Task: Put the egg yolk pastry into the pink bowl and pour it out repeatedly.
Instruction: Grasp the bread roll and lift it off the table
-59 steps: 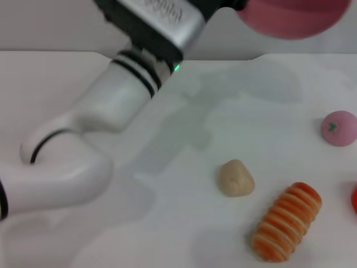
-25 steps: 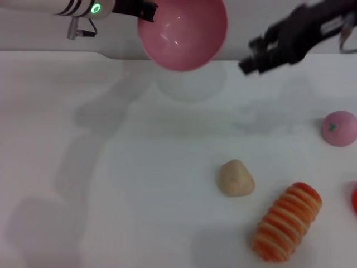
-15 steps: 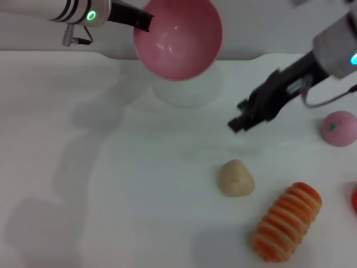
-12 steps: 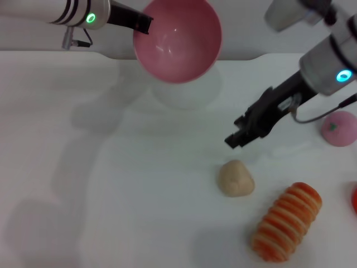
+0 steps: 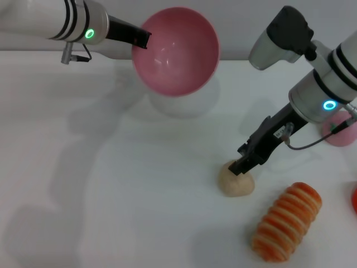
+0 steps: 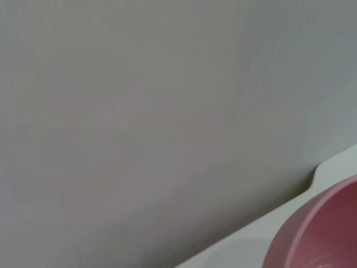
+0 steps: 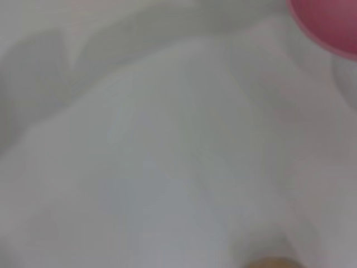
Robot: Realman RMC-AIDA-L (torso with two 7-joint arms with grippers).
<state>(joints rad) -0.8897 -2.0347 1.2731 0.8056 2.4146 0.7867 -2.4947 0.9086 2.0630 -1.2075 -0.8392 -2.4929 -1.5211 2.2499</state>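
**Mia:** What is the pink bowl like?

**Ben:** Round, deep, smooth and shiny, like plastic. The left gripper pinches its rim and holds it up in the air, tipped so we see inside. It hangs over the far edge of the tabletop, near the middle. Nothing is in it.

**Mia:** And the egg yolk pastry?

**Ben:** A small beige lump, soft-looking and rounded, like dough. It lies on the tabletop, closer to the near edge and a bit toward the right edge. The right gripper comes down on a slant and its dark tip is still above the lump. (I cannot tell if its fingers are wide or narrow, they look like one dark stick from here.)

**Mia:** What else is there?

**Ben:** An orange-and-cream striped roll with bumpy ridges, just beside the pastry, toward the near right corner. A small pink ball peeks out behind the right arm by the right edge. A bit of something red shows at the right edge too.

**Mia:** Any words to read?

**Ben:** No, only little lights: green on the left arm, blue on the right.

**Mia:** Room to move?

**Ben:** The whole left half of the white, smooth tabletop is bare, with only shadows on it.
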